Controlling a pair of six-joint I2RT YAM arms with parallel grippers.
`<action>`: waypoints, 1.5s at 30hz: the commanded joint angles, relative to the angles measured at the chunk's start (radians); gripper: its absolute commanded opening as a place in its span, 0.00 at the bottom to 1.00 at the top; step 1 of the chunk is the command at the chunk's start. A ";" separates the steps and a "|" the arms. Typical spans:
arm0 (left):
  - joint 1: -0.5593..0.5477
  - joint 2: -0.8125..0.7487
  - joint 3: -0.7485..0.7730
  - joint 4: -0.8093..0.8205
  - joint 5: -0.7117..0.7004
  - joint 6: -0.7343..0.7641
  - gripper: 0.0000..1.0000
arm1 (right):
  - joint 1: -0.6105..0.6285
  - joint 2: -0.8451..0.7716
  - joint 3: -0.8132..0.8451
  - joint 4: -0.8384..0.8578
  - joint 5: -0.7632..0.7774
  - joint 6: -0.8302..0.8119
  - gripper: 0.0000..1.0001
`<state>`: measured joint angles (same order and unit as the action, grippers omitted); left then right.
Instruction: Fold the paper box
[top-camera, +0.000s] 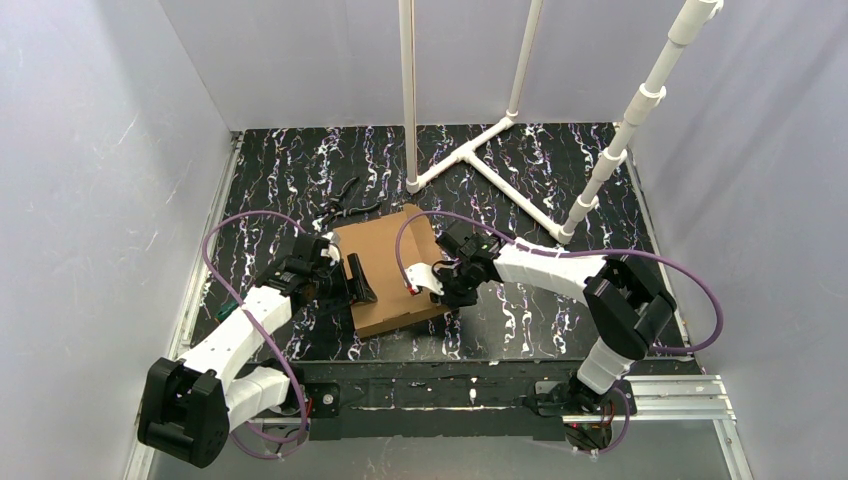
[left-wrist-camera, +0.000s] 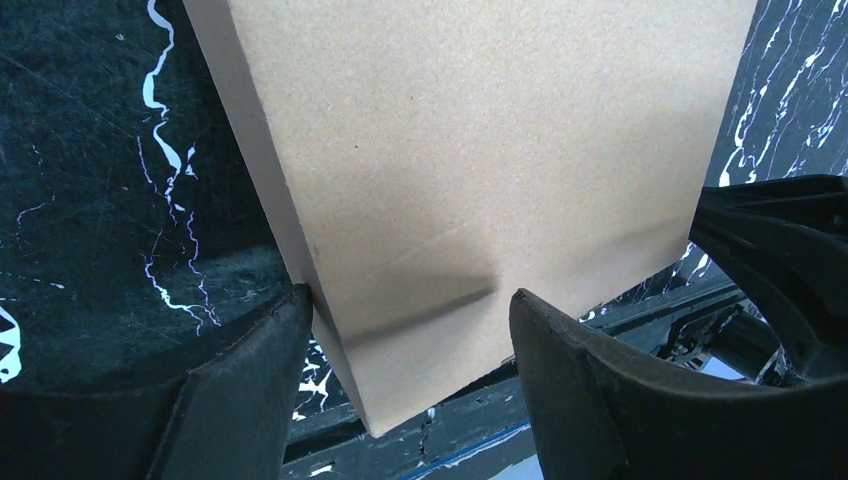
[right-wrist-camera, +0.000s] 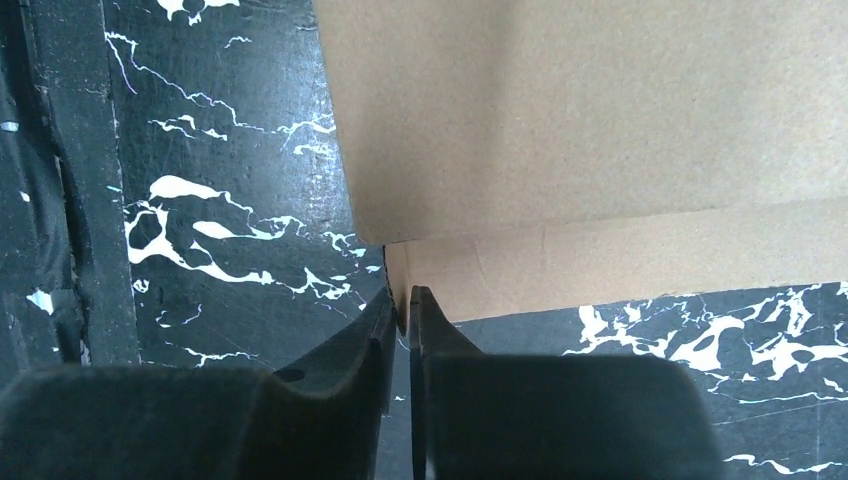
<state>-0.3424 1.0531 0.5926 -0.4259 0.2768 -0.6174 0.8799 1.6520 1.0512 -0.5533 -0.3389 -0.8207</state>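
desk (top-camera: 280, 160): black marble-look top, white and purple veins | room: pale grey walls (top-camera: 100, 150) on three sides; white pipe frame (top-camera: 470, 150) far right; black pliers (top-camera: 345, 205) just behind box | paper box (top-camera: 390, 270): lid down, flat, mid-desk between arms | left end effector (left-wrist-camera: 410, 330): fingers apart, straddling a box corner | right end effector (right-wrist-camera: 402, 310): fingers nearly together at a box corner on its right side; grip on cardboard cannot be told
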 joint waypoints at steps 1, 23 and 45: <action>-0.001 -0.008 0.039 -0.026 -0.004 0.014 0.70 | -0.012 -0.001 -0.018 0.044 -0.032 0.018 0.16; 0.006 0.026 0.059 -0.028 0.010 0.042 0.70 | -0.019 0.000 -0.022 0.034 -0.088 -0.038 0.01; 0.008 0.067 0.070 0.002 0.040 0.030 0.70 | 0.053 -0.026 0.014 0.010 -0.066 -0.040 0.01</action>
<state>-0.3355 1.1187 0.6277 -0.4267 0.2775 -0.5907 0.9188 1.6272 1.0016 -0.5297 -0.3645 -0.8677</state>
